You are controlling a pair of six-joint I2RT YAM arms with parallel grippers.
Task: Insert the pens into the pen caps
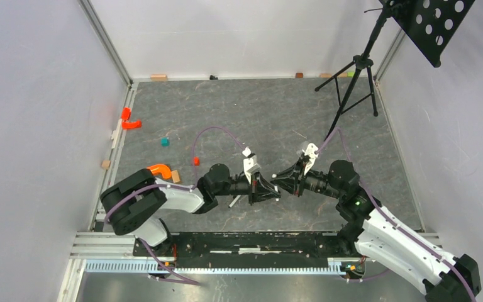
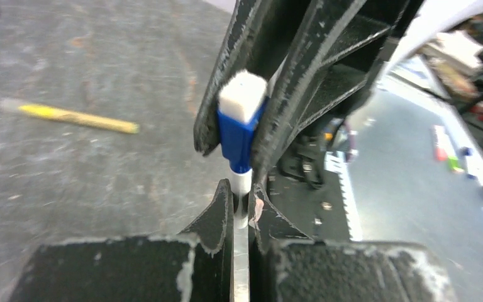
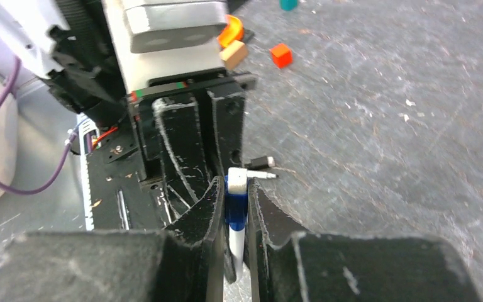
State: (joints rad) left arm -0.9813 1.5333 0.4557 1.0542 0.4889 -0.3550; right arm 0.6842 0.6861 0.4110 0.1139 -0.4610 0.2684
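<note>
My two grippers meet tip to tip over the middle of the mat. My right gripper (image 1: 285,180) (image 3: 236,196) is shut on the bright blue pen cap (image 3: 236,212), which has a white end. My left gripper (image 1: 274,191) (image 2: 241,200) is shut on the white pen barrel (image 2: 241,184), which runs into the blue cap (image 2: 237,138). The yellow-olive pen (image 2: 75,117) lies on the mat. Another white pen (image 1: 234,201) lies under my left gripper. A short black piece with a pale tip (image 3: 261,165) lies just beyond the cap; I cannot tell what it is.
A red cube (image 1: 195,161), a teal cube (image 1: 165,142), a wooden block (image 1: 175,176) and orange pieces (image 1: 130,122) lie on the left of the mat. A black tripod stand (image 1: 355,69) stands at the back right. Walls enclose the mat.
</note>
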